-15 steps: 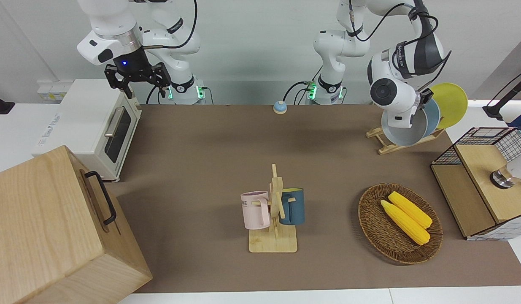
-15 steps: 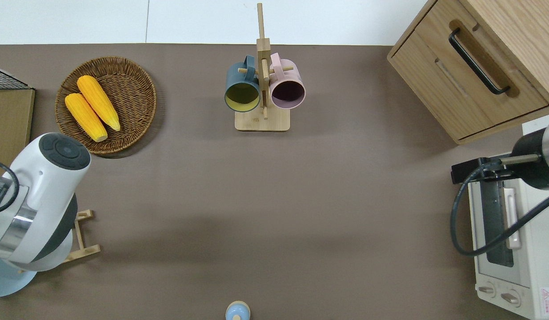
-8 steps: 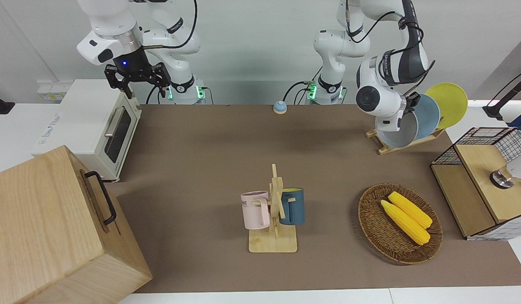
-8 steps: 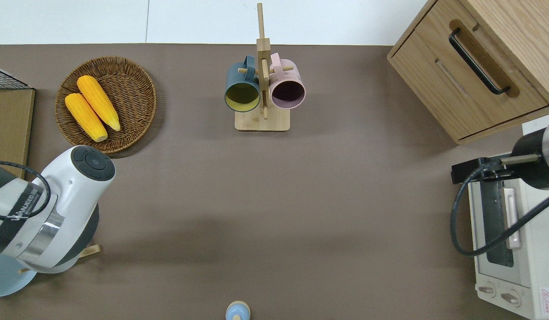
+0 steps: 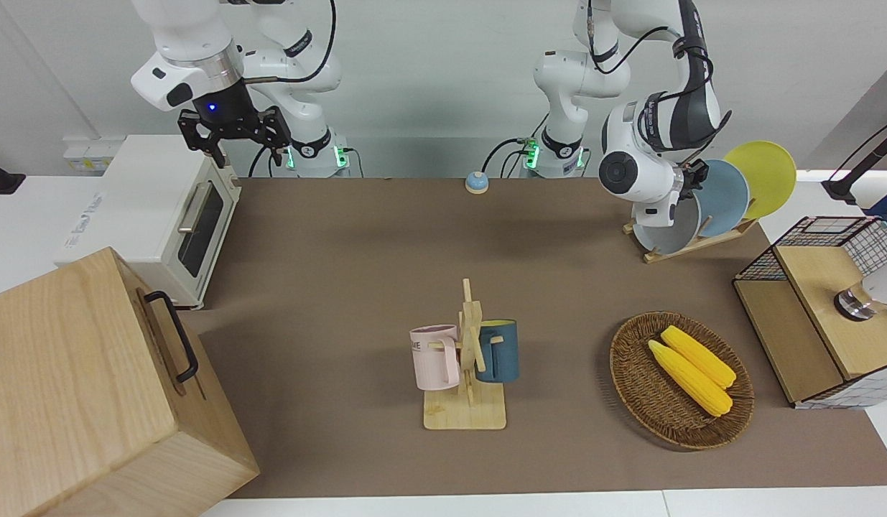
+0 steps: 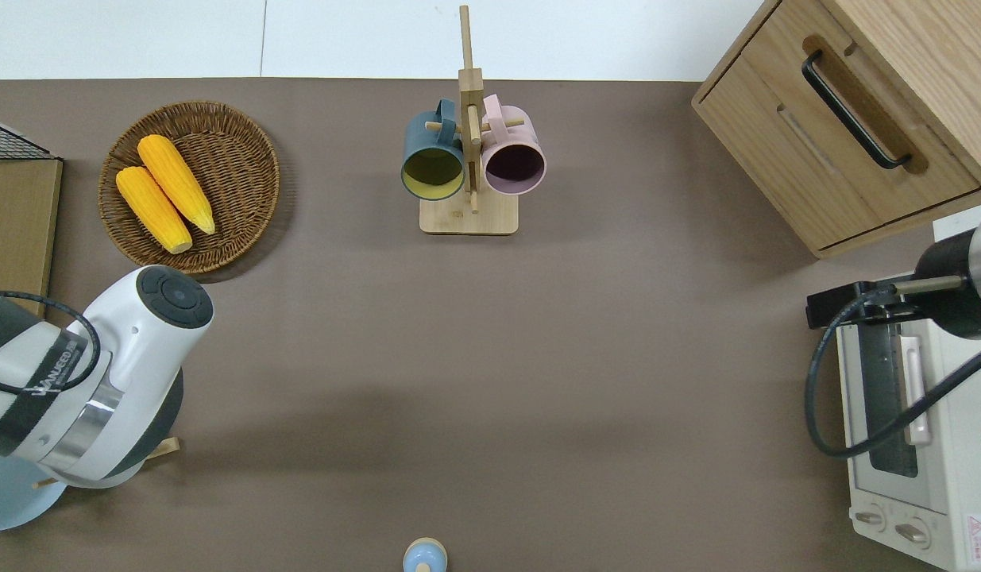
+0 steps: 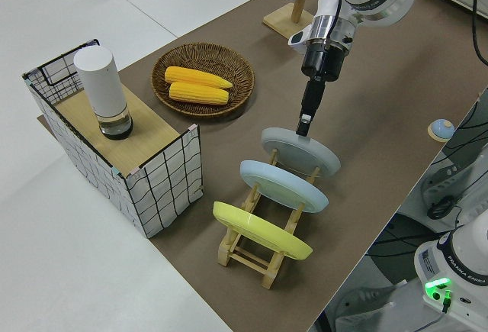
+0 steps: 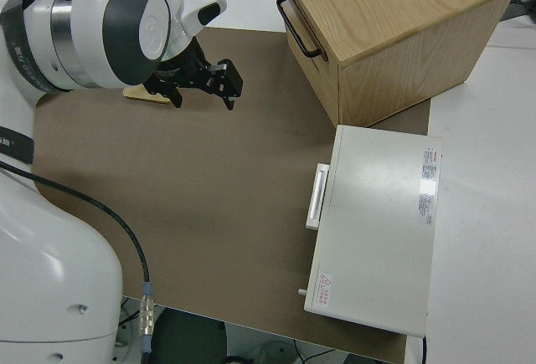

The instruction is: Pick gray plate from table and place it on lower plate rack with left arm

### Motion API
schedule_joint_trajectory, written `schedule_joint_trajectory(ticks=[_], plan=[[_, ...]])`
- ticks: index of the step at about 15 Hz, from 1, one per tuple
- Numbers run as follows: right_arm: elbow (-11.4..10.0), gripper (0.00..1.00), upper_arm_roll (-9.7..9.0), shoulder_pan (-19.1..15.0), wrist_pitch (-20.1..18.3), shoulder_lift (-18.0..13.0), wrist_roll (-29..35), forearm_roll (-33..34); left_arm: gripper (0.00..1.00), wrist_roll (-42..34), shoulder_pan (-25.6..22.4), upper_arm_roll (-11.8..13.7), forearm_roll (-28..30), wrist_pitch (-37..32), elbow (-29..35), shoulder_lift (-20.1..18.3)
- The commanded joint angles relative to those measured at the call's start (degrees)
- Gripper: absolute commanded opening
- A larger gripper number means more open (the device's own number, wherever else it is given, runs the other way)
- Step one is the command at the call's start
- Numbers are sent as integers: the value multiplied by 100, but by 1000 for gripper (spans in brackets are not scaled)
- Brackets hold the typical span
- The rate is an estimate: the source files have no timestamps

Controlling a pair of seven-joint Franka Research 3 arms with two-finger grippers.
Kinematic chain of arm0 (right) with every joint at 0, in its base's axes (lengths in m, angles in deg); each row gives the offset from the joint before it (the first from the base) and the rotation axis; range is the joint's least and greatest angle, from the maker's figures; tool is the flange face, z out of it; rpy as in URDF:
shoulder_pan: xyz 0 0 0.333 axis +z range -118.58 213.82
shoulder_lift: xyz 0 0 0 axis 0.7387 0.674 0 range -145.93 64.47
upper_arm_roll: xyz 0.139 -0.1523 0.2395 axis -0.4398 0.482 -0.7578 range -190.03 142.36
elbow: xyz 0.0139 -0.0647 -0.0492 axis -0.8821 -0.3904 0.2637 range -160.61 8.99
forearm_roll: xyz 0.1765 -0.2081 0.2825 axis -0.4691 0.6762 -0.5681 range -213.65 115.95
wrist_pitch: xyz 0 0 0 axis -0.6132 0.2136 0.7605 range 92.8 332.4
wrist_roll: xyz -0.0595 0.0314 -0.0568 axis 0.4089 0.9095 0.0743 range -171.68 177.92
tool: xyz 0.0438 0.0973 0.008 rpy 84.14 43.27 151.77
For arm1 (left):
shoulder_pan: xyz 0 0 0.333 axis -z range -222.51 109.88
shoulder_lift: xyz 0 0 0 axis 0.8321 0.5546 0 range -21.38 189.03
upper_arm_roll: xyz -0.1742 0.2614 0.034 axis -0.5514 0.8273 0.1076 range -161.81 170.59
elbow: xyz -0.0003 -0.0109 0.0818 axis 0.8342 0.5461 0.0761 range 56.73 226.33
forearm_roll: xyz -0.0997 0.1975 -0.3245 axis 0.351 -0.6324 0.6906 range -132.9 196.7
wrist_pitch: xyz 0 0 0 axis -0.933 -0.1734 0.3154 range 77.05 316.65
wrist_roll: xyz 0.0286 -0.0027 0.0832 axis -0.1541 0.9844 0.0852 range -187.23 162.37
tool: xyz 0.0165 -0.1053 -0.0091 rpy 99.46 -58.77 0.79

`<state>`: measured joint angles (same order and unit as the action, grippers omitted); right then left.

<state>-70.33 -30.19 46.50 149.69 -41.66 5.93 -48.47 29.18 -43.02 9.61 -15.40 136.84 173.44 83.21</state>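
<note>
overhead: lower plate rack (image 6: 160, 450) mostly hidden under left arm (image 6: 85, 381) | blue plate (image 6: 9, 502) cut by edge | left gripper (image 7: 304, 124) fingers unreadable

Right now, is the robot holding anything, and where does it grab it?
No. The left gripper is opening at the gray plate's upper rim, on the lower plate rack. The right arm is parked.
</note>
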Motion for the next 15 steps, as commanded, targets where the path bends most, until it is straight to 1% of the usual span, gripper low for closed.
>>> schedule_joint_trajectory(ticks=[1, 3, 5, 6, 8, 10, 11, 13, 15], plan=[[42, 990, -103, -143, -87, -12, 53, -109, 998, 32, 86, 59, -122, 123, 175, -106], [42, 990, -103, -143, -87, -12, 53, -109, 998, -108, 77, 59, -96, 132, 140, -123], [42, 990, -103, -143, -87, -12, 53, -109, 998, -659, 68, 59, -26, 132, 44, -141], [42, 990, -103, -143, -87, -12, 53, -109, 998, -1054, 51, 59, 114, 105, -114, -150], [42, 990, -103, -143, -87, -12, 53, -109, 998, -1950, -2, 76, 631, 26, -587, -176], [42, 987, -103, -143, -87, -12, 53, -109, 998, -2698, -133, 85, 1009, -18, -983, -220], [42, 990, -103, -143, -87, -12, 53, -109, 998, -2928, -195, 85, 1325, -18, -1229, -229], [42, 987, -103, -143, -87, -12, 53, -109, 998, -3376, -300, 94, 2141, -35, -1660, -229], [42, 990, -103, -143, -87, -12, 53, -109, 998, -3719, -310, 138, 2766, -175, -2065, -229]])
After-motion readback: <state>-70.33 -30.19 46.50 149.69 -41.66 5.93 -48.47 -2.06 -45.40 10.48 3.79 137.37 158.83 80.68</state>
